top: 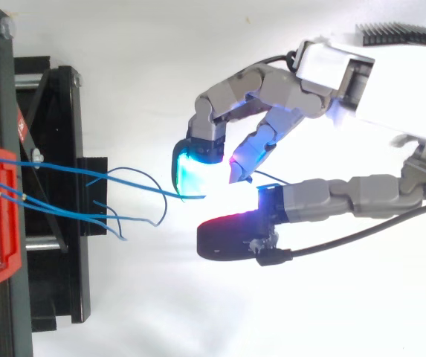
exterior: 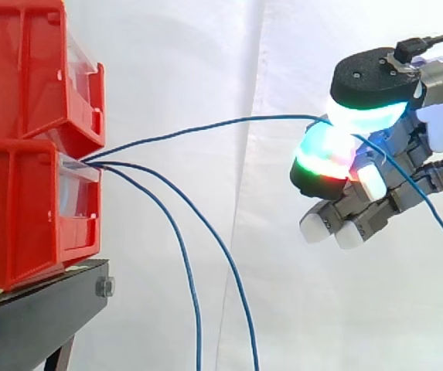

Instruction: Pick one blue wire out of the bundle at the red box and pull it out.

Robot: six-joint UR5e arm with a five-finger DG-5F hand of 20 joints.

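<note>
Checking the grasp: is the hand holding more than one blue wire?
No, the hand pinches one blue wire; two others hang free.

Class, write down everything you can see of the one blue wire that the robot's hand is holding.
The held blue wire is thin, smooth, seemingly plastic-coated. It leaves the front of the lower red bin, bows gently up and rightward, and is pinched between the glowing fingers of the hand. Past the pinch it droops toward the right edge. Two other blue wires hang below, apart from it.
</note>
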